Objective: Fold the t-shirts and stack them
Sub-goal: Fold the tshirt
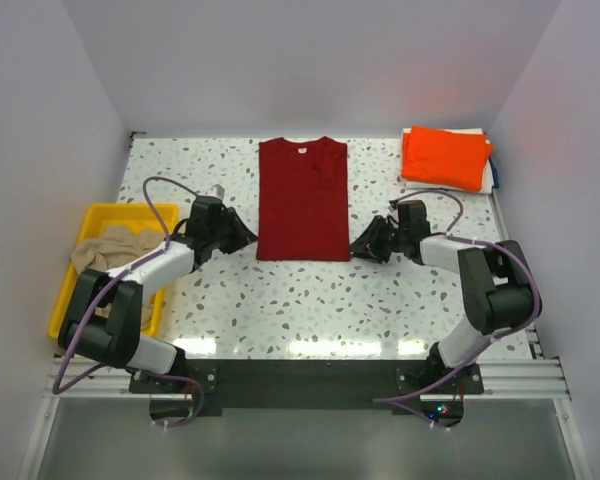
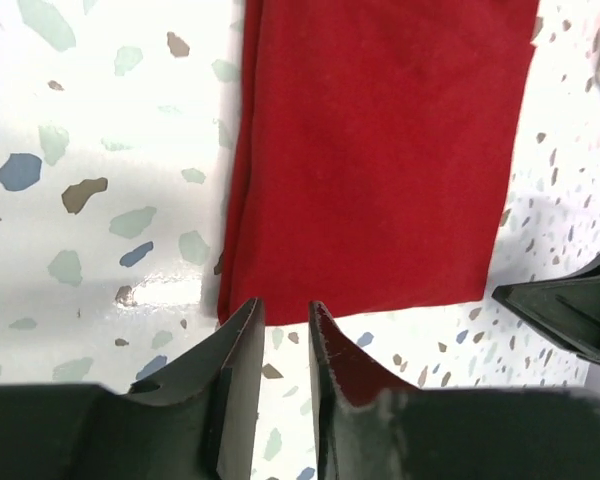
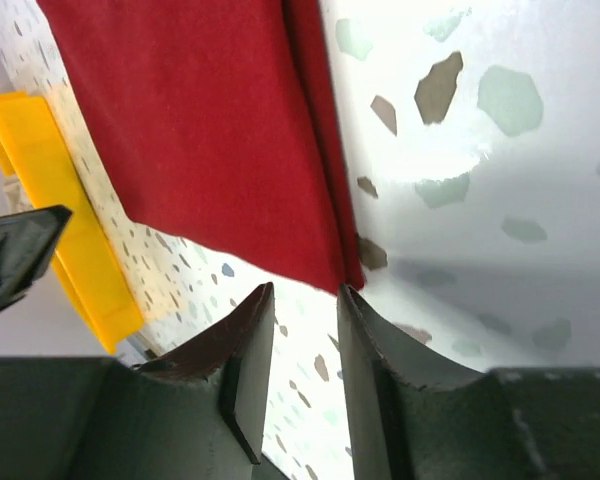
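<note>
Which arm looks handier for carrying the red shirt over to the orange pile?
Probably the right. The orange shirt lies in the far right corner, beyond the right hand; the left hand sits across the red shirt, farther away.

Brightly lit from above; white glare on table (image 3: 460, 140) (strongest along near edge in top view); soft shadows, slight blur at left fingers (image 2: 235, 390).

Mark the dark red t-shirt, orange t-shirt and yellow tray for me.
dark red t-shirt (image 1: 302, 205): top view, middle of cloth
orange t-shirt (image 1: 445, 157): top view, its middle
yellow tray (image 1: 120, 210): top view, far rim
</note>
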